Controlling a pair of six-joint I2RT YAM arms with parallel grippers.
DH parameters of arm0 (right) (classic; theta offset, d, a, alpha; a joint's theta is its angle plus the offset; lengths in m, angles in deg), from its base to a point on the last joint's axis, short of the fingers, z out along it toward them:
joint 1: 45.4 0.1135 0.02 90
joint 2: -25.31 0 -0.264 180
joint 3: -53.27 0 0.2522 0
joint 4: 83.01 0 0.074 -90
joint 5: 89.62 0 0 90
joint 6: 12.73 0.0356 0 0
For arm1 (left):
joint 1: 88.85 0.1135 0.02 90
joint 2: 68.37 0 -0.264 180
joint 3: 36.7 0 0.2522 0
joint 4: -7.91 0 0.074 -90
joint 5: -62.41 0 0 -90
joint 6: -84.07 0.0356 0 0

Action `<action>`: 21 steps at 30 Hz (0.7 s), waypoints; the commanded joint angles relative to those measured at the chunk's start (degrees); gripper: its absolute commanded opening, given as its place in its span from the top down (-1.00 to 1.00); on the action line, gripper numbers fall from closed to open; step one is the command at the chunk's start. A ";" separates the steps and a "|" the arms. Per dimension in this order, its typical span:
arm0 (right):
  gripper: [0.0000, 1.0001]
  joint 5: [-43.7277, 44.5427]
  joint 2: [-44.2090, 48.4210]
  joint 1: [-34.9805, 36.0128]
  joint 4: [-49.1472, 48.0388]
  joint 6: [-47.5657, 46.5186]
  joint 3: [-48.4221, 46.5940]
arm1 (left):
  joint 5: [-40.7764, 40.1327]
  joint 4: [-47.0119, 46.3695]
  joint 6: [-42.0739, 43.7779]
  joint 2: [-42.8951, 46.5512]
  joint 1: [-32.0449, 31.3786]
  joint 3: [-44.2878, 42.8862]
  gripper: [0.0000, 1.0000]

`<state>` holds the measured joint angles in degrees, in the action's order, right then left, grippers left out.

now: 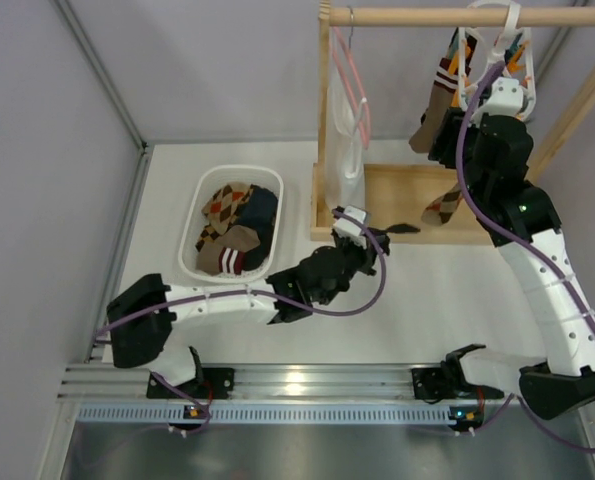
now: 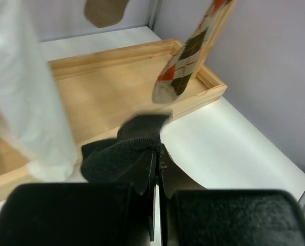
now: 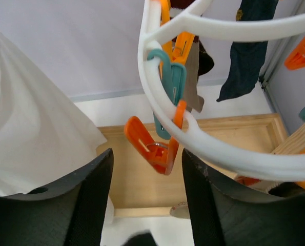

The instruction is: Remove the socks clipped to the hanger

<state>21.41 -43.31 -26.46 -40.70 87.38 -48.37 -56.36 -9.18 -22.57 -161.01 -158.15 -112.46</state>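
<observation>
The white ring hanger [image 3: 193,141] hangs from the wooden rail, with orange and teal clips. My right gripper [image 3: 147,154] is open, its fingers on either side of an orange clip [image 3: 152,143] and clear of it. A taupe sock [image 1: 435,100] with a striped cuff and an argyle sock [image 1: 445,205] hang from the hanger [image 1: 492,45]. A dark navy sock [image 3: 244,61] also hangs from the ring. My left gripper [image 2: 160,151] is shut on a dark sock [image 2: 121,151] well above the table, by the front edge of the wooden tray [image 2: 116,87].
A white basket [image 1: 189,228] left of the tray holds several socks. A white cloth bag [image 1: 344,150] on a pink wire hanger [image 1: 353,70] hangs from the wooden rail [image 1: 427,15]. The rack's slanted post [image 1: 577,100] stands at the right.
</observation>
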 commanded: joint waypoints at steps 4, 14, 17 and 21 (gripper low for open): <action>-0.46 -3.63 6.12 -0.92 -0.70 -0.70 2.62 | -12.07 8.04 -1.37 17.99 0.13 10.31 1.00; -0.99 -7.85 22.10 -0.92 2.03 1.14 15.70 | -30.83 35.12 -3.66 32.51 5.37 8.22 1.00; -0.99 -6.81 25.97 -0.92 4.31 1.32 17.73 | -22.60 39.88 -6.90 33.66 15.28 6.98 1.00; -0.99 -5.31 29.94 -0.92 7.47 1.14 19.93 | -14.15 42.53 -9.98 31.57 28.75 4.87 1.00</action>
<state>15.31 -15.58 -26.57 -36.33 88.01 -29.39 -77.48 27.98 -28.93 -128.46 -136.64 -104.13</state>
